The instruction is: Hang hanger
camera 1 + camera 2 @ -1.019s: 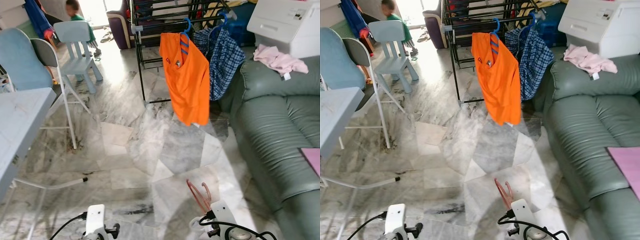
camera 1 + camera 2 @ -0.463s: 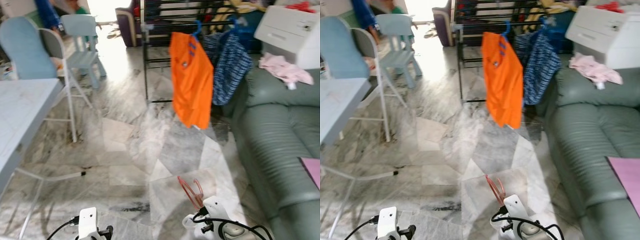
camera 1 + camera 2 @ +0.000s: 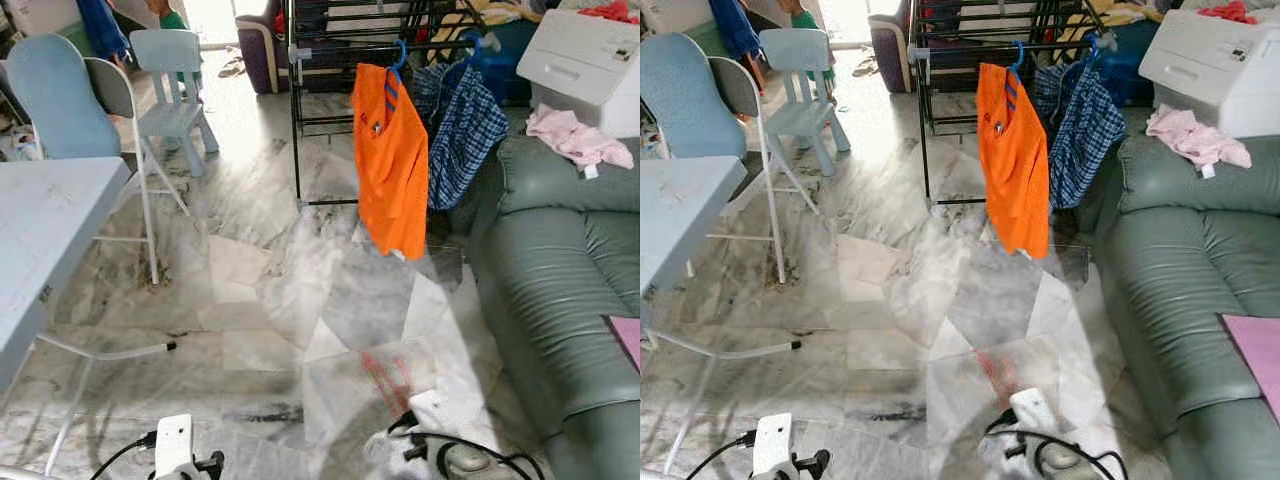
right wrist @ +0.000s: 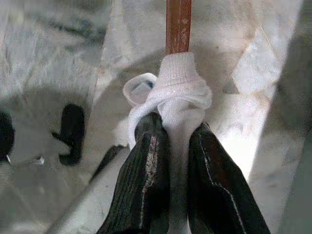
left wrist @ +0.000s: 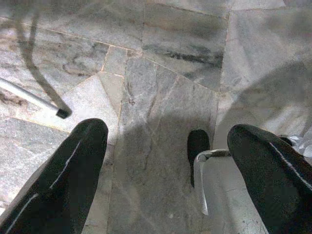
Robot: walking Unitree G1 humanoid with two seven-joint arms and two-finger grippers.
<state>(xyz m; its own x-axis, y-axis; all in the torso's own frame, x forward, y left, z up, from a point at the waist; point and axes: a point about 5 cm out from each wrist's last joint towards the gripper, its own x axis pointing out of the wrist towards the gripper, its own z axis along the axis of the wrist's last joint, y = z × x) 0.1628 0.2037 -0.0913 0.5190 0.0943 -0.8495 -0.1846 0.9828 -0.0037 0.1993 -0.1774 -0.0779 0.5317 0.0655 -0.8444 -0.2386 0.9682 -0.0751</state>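
My right gripper (image 4: 178,127) is shut on a white garment (image 4: 174,95) bunched around a red-brown hanger (image 4: 178,24). In the eye views that hanger (image 3: 385,370) is a blurred red streak low over the floor, just ahead of my right wrist (image 3: 440,452). The black drying rack (image 3: 330,40) stands across the room. On it an orange shirt (image 3: 392,160) and a blue plaid shirt (image 3: 462,125) hang from blue hangers. My left gripper (image 5: 165,165) is open, hanging idle over the marble floor with nothing between its fingers (image 5: 73,170).
A green sofa (image 3: 570,260) runs along the right, with a pink cloth (image 3: 575,135) on its back and a white box (image 3: 590,55) behind. A pale table (image 3: 50,230) and light chairs (image 3: 170,90) stand on the left. A person (image 3: 170,15) is far back.
The camera has turned a little to the left and steadied. The hanger in my right gripper is at about the same place in view and blurs with motion. The left arm hangs as before.
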